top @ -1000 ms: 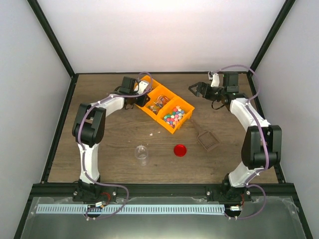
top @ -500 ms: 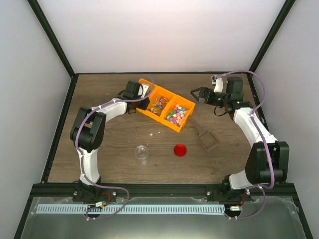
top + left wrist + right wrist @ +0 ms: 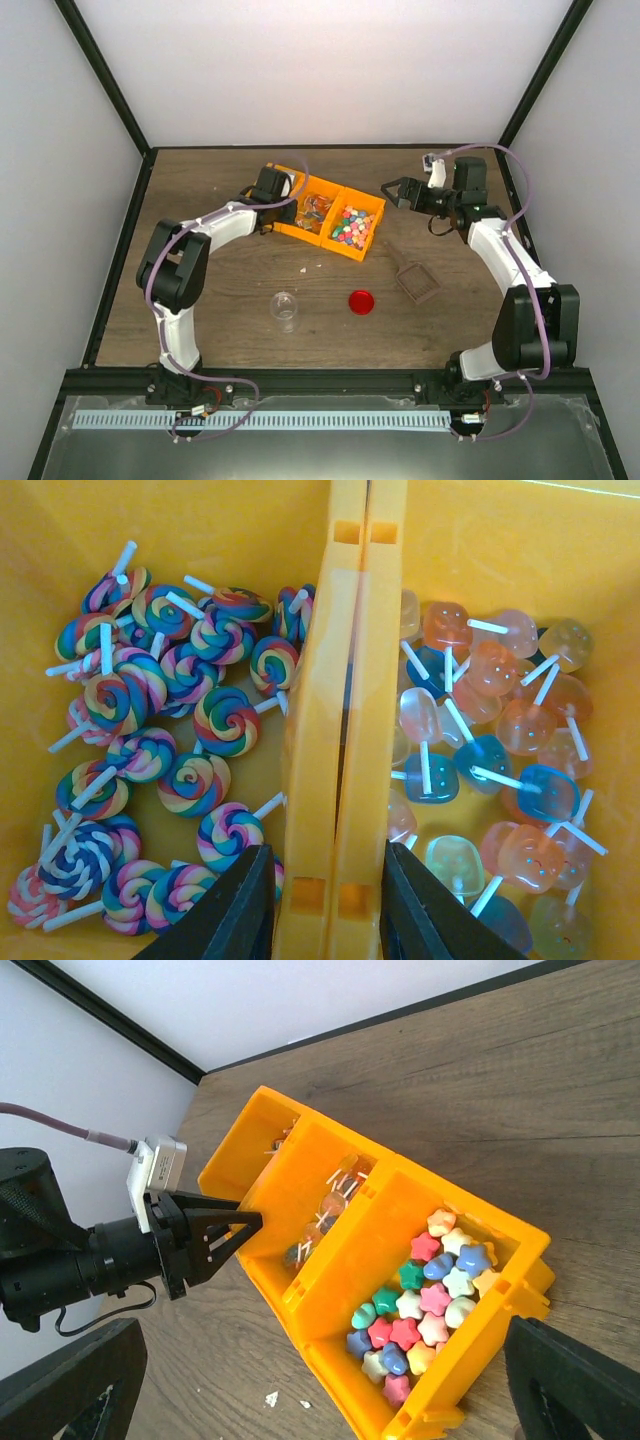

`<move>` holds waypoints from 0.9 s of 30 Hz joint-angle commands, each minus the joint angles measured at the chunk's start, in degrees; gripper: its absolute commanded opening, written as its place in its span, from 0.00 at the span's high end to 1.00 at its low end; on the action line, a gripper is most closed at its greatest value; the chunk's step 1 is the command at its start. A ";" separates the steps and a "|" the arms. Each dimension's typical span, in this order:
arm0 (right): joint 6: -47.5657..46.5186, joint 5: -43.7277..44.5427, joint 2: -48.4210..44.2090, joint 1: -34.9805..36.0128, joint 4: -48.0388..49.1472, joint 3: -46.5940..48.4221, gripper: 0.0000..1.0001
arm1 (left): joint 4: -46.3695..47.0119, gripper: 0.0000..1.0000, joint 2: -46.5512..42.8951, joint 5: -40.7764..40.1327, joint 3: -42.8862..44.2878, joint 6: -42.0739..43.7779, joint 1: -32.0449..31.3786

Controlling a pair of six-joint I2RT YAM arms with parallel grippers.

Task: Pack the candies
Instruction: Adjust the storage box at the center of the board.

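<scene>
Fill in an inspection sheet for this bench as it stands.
Surface: wooden table, with two pale crumbs on it.
Job's things: star candies, swirl lollipops and translucent lollipops, each sort in its own compartment of the orange tray.
Clutter: clear jar, red lid and brown scoop sit apart on the near table.
Grippers: left gripper clamps the tray's divider wall; right gripper is open and empty, right of the tray.
Cables: purple cable runs to the left wrist; no snag seen.
Surroundings: white walls, black frame posts.
</scene>
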 commanded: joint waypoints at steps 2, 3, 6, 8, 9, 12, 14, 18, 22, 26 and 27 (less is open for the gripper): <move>0.37 -1.31 -1.12 0.21 1.70 -1.28 0.00 | 3.02 0.70 -3.88 -5.45 0.32 -4.74 -1.30; 0.36 -1.42 -0.87 0.23 1.68 -1.20 0.00 | 3.01 0.70 -3.90 -6.04 0.37 -5.51 -1.71; 0.46 -1.53 -0.59 0.29 1.80 -1.27 0.00 | 2.71 0.70 -3.95 -8.91 0.35 -7.18 -2.89; 0.51 -1.33 -0.60 0.29 1.84 -1.19 0.00 | 2.57 0.70 -3.93 -10.17 0.39 -8.53 -3.45; 0.39 -0.91 -0.56 0.29 1.76 -1.04 0.00 | 2.49 0.70 -3.92 -10.69 0.41 -9.17 -3.64; 0.25 0.20 -0.51 0.29 1.09 -0.63 0.00 | 1.90 0.70 -3.79 -11.68 0.58 -11.01 -3.96; -0.10 0.43 -0.47 0.29 0.60 -0.36 0.00 | 1.61 0.70 -3.58 -12.09 0.67 -11.90 -4.04; -0.52 1.38 -0.69 0.29 -0.17 -0.21 0.00 | 1.30 0.71 -3.57 -13.52 0.59 -12.58 -4.52; -1.06 2.23 -1.03 0.29 -0.77 -0.07 0.00 | 0.53 0.75 -3.88 -16.10 0.59 -13.92 -4.99; -1.51 3.57 -1.60 0.25 -1.15 -0.10 0.00 | -0.58 0.77 -4.04 -17.79 1.12 -14.62 -5.33; -1.38 4.08 -1.65 0.29 -1.26 -0.12 0.00 | -0.86 0.77 -4.12 -18.02 1.25 -14.74 -5.37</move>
